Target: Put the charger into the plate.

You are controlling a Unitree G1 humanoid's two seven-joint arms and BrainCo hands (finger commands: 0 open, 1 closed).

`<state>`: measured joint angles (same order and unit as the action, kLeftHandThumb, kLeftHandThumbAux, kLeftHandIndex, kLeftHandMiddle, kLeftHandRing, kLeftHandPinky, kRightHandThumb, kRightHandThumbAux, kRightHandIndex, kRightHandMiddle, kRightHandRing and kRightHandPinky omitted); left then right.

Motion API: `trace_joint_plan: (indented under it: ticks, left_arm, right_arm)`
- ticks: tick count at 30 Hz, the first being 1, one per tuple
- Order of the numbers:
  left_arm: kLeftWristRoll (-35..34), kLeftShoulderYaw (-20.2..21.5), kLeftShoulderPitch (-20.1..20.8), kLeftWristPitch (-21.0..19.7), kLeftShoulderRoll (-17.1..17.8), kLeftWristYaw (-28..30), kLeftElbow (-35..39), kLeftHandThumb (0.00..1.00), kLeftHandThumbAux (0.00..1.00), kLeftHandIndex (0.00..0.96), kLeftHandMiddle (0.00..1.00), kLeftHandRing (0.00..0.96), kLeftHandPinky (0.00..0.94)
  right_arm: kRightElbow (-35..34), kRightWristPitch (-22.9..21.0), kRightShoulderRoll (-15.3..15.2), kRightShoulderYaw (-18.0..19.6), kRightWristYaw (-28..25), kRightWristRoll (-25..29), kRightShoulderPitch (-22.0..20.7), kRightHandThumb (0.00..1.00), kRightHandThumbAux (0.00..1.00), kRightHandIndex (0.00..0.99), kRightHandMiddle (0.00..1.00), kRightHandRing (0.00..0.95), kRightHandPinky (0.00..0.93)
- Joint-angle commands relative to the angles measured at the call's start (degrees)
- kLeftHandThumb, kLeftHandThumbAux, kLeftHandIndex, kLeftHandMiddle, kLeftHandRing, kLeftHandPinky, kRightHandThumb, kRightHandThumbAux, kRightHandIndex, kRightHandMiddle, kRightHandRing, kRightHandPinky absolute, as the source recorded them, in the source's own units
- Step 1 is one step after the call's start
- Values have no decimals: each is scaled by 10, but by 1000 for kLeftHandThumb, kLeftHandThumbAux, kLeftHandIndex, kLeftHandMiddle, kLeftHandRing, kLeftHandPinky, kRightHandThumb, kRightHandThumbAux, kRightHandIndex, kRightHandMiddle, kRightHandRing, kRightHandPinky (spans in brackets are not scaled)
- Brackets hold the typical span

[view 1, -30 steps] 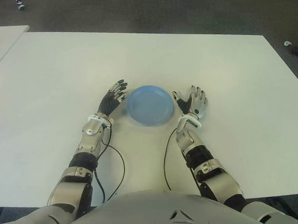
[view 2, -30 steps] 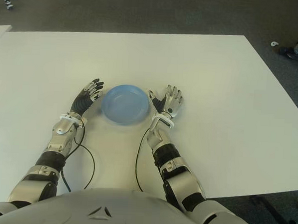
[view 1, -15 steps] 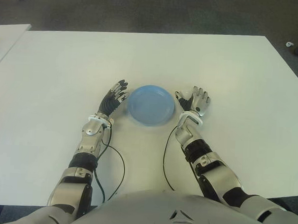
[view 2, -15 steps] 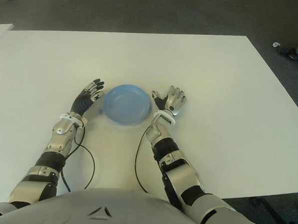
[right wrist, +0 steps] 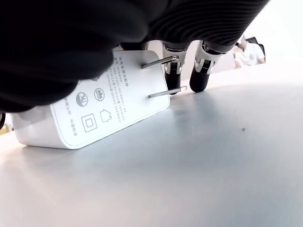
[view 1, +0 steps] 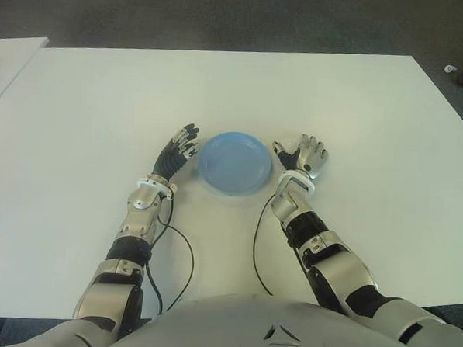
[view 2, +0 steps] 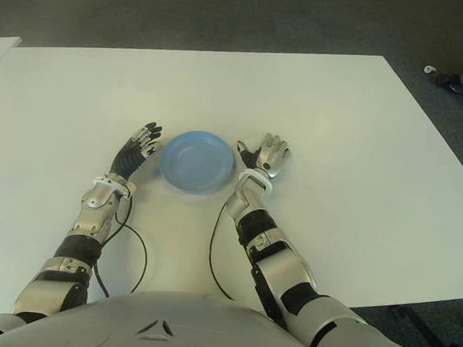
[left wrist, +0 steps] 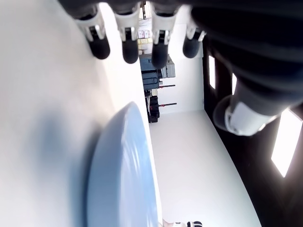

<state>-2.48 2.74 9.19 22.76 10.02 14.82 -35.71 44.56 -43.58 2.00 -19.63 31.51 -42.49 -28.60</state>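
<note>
Right hand [view 1: 306, 157] has edged slightly forward over white charger [right wrist: 90, 116], fingers spread, not gripping. Left hand [view 1: 178, 149] idle, open, left of blue plate [view 1: 234, 162]. Risk: prongs snag fingers, charger slides on surface [view 1: 337, 93].

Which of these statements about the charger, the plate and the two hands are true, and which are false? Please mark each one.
1. The blue plate lies on the white table between the two hands. True.
2. The charger is already in the plate. False: it lies on the table under the right hand, and the plate holds nothing.
3. The charger is white and its two metal prongs are visible. True.
4. The left hand holds the charger. False: it shows left of the plate, with its fingers extended and holding nothing.
5. The right hand has lifted the charger off the table. False: in the right wrist view the charger sits on the table surface.
</note>
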Motion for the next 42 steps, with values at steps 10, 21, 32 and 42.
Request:
trace_joint_plan:
  ticks: [10,21,32,42]
  left_arm:
    - [0,-7,-22,-31,5,9,8,0,549,71,110,92,75]
    - [-5,-7,-27,-39,6,12,19,0,556,71,105,89,80]
    - [-6,-9,-27,-40,10,13,22,0,547,82,101,73,54]
    - [-3,-11,-30,-46,10,9,30,0,544,80,97,72,51]
  right_arm:
    - [37,-24,0,6,-43,29,16,319,162,0,0,0,0]
    - [32,-49,0,-1,-73,28,9,340,148,0,0,0,0]
    - [16,-102,-11,-39,-158,20,-5,336,141,0,0,0,0]
    - [-11,-131,-27,-78,-224,15,-7,332,156,0,0,0,0]
